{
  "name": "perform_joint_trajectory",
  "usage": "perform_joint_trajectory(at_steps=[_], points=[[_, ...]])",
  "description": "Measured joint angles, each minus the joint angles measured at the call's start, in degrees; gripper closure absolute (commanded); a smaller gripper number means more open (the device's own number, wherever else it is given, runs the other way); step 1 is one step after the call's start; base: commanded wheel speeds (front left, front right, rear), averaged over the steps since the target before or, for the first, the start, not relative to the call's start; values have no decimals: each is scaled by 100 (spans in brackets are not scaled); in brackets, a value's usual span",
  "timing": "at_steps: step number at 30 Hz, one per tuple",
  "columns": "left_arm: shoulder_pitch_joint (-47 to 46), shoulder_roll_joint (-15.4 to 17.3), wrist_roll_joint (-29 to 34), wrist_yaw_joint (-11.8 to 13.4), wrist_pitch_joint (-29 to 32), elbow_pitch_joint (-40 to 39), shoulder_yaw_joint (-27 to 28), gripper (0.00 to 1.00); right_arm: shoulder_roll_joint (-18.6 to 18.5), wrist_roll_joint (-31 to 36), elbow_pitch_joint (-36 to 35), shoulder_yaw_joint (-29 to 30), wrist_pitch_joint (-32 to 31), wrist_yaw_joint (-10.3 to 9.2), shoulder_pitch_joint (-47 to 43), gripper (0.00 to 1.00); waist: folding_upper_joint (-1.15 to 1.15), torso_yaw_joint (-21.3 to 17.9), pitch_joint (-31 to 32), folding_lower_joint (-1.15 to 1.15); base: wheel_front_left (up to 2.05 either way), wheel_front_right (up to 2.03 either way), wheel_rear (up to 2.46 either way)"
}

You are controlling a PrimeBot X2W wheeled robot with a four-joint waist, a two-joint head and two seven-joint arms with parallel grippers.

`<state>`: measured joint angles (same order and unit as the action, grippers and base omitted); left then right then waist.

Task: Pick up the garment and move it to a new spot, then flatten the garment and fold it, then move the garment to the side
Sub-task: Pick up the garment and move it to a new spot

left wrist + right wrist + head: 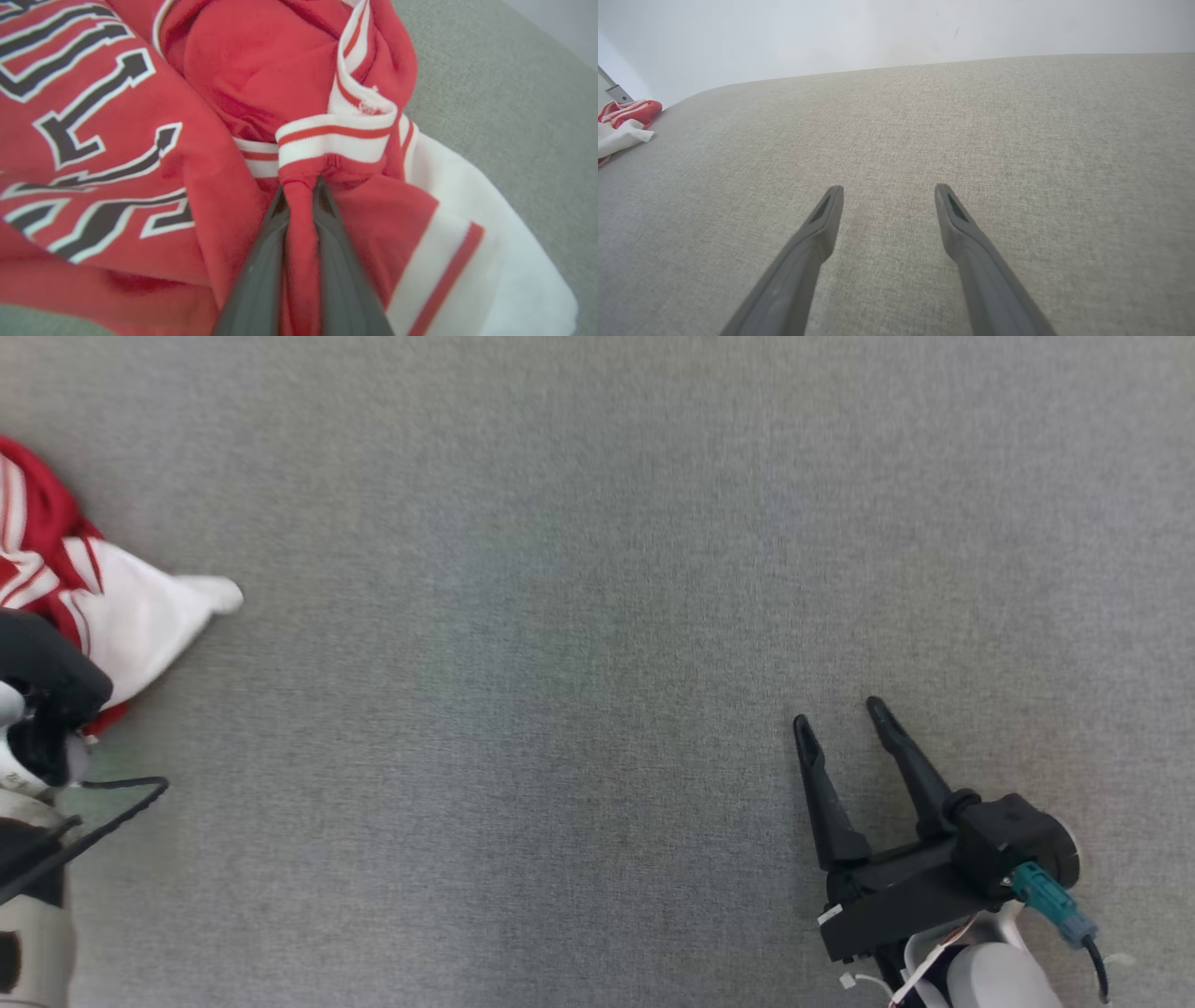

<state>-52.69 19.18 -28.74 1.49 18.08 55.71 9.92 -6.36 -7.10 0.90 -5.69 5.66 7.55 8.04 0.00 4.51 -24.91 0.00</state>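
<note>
Head view: a crumpled red-and-white jersey (131,616) lies at the left edge of the grey woven worktop (560,663). At lower right, the right gripper (840,714) has its jaws spread wide and empty.

Left wrist view: the left gripper (301,186) has its jaws pinched on a red fold of the jersey (243,70), just below a ribbed striped band (336,135). The black, white-outlined block lettering (93,93) at the left is unreadable.

Right wrist view: the jersey (623,121) sits at the upper left.

Garment (121,616) bunched at the left edge of the counter (560,663), with the left gripper (301,186) upon it, a fold between its fingers (261,270). Right gripper (839,714) over the near right part, well apart from the garment. Wall (878,32) behind the far edge.
</note>
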Motion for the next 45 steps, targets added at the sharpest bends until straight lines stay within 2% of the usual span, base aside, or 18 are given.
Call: perform_joint_trajectory(at_steps=[5, 14, 18, 22, 29, 34, 39, 45], points=[[13, 212, 100, -103, -58, -397, -116, 100, 107, -81, 322, -45, 160, 0, 30, 0, 0, 71, 352, 0, 0, 0, 0], [160, 299, 326, -308, 85, -1649, -499, 100, 241, -202, 833, 56, 459, 0, -77, 0, 0, 126, 1151, -1, 0, 0, 0], [186, 225, 328, -402, 312, -2552, -655, 100, 271, -208, 947, 155, 547, 0, -221, 0, 0, 84, 1537, -1, 0, 0, 0], [268, 5, 221, -449, 550, -3490, -853, 100, 303, -213, 1016, 207, 576, 0, -341, 0, 0, -38, 1868, -1, 0, 0, 0], [410, -464, 76, -448, 751, -4681, -1207, 100, 331, -214, 1061, 166, 593, 0, -388, 0, 0, -564, 2184, -1, 0, 0, 0], [535, -850, 57, -446, 762, -5136, -1572, 100, 335, -219, 1058, 159, 594, 0, -392, 0, 0, -1060, 2265, 0, 0, 0, 0], [797, -1254, 15, -349, 563, -5179, -1815, 100, 335, -302, 1054, 113, 602, 0, -396, 0, 0, -1552, 2272, 0, 0, 0, 0], [1339, -1376, 361, -193, 361, -4730, -2305, 100, 335, -412, 1063, 68, 656, 0, -361, 0, 0, -2065, 2170, 0, 0, 0, 0]])
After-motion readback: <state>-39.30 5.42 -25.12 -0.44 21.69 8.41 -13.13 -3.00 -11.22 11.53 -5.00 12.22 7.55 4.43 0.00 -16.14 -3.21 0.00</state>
